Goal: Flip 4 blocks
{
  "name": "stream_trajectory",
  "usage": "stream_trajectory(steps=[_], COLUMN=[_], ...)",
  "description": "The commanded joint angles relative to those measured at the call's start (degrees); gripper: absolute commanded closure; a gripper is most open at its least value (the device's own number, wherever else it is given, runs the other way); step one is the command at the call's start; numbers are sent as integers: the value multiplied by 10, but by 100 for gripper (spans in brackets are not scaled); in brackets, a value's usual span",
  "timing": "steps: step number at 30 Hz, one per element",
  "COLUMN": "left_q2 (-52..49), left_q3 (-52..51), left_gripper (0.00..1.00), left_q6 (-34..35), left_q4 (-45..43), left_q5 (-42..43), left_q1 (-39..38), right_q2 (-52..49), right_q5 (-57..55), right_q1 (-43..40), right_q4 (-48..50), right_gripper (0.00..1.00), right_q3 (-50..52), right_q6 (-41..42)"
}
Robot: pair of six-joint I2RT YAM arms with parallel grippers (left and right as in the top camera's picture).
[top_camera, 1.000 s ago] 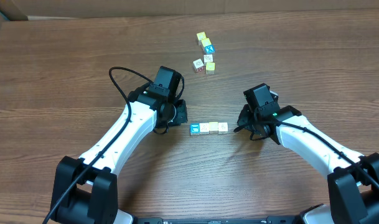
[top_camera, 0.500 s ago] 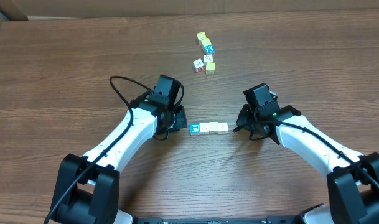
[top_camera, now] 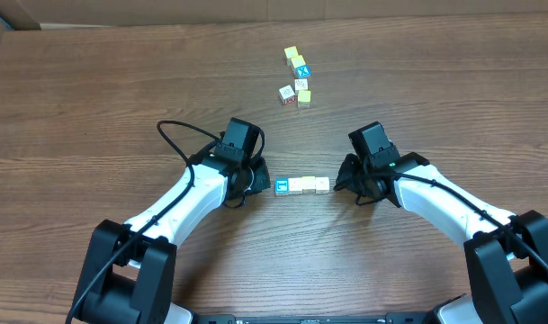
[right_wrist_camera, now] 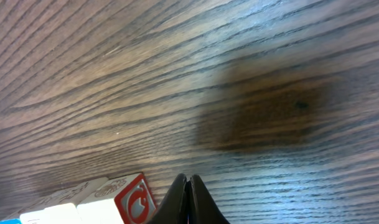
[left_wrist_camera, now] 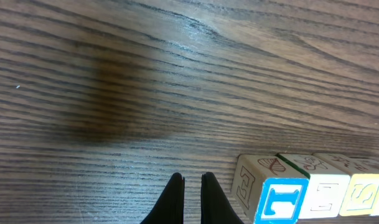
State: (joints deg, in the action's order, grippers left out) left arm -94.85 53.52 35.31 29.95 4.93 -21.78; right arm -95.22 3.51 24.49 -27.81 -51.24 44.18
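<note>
Black left fingertips (left_wrist_camera: pixel 174 198), jaws clenched on nothing, low over the wooden surface (top_camera: pixel 94 108). Just beside the blue-faced block (left_wrist_camera: pixel 282 200) at the row's left end, with a sliver of bare wood between. Same picture on the other side: right jaws clamped together and empty, fingertips (right_wrist_camera: pixel 180 199) near the reddish-faced block (right_wrist_camera: pixel 134 198) at the right end. Contact there too close to call.

Between the two arms: four blocks (top_camera: pixel 301 184) in one tight line, sides touching. Blue, two cream blocks (top_camera: pixel 301 184), then reddish. Well apart, toward the far edge: loose cluster of spare cubes (top_camera: pixel 297 85), blue X cube (top_camera: pixel 300 69) among them. Not part of the job.

Cannot tell from the faces whether any block is turned yet. Judged step: closing in on both ends of the row to squeeze it between the shut jaws.

For doing it well:
- Press from the ends inward, one arm per end, so the row holds together.
- Keep the end cubes tight in the row.
- Then lift the row between the shut jaws, turn it over and set down.
- Avoid one-sided pushes: likely to slide the whole row on the smooth wood.
- Keep both arms pressing evenly while the row is held.
</note>
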Motion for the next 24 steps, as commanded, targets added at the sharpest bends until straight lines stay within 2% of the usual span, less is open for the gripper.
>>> stream_trajectory(steps=[1,4,24], left_q2=[-5,-6,-52], left_q3=[-8,-8,-8], left_gripper=[96,96,96], left_q6=[12,12,11], left_q4=[-9,-23,-54], left_q5=[11,37,68], left_q1=[-4,-4,-4], right_q2=[-14,-27,-36], right_q5=[14,23,41], right_q1=[3,3,35], right_q4=[5,13,50], right_gripper=[96,96,96], right_q3=[3,3,3], right_q6=[10,15,8])
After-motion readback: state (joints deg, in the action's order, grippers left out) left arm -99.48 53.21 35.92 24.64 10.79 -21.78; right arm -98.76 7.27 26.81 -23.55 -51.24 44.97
